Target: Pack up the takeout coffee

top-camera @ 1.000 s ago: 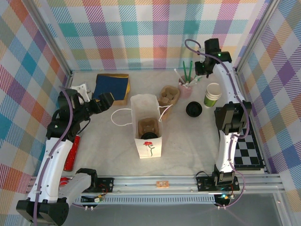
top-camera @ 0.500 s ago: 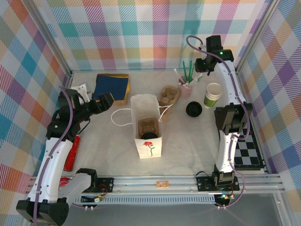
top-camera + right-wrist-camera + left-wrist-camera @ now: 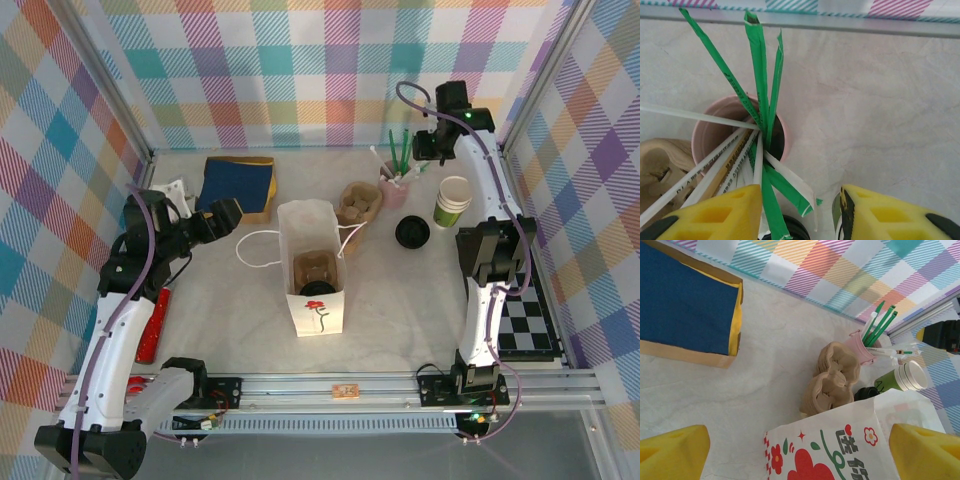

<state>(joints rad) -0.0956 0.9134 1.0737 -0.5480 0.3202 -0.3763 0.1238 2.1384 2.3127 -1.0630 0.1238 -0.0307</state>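
From above, the left gripper (image 3: 222,216) hovers left of the white paper bag (image 3: 312,262) with its fingers apart. The right gripper (image 3: 424,152) hangs over the pink pot (image 3: 393,190). A stack of black lids stands on the table to the right of the bag, near the lidless cup (image 3: 451,202).

The left wrist view has the yellow fingertips (image 3: 672,452) spread wide, and the black lids peek out behind the bag.

In the right wrist view the fingers (image 3: 715,215) stand apart, gripping nothing, above the green straws (image 3: 760,75).

A: Where did the top camera sit?
B: High behind both arm bases, looking down over the whole table (image 3: 400,300).
A: And the wrist cameras?
B: The right looked past the right gripper (image 3: 800,200), very close on the pink pot (image 3: 707,137) just ahead. The left looked past the left gripper (image 3: 799,450) from farther back, the paper bag (image 3: 850,440) right below, the same pot well ahead. All three shared that pot.
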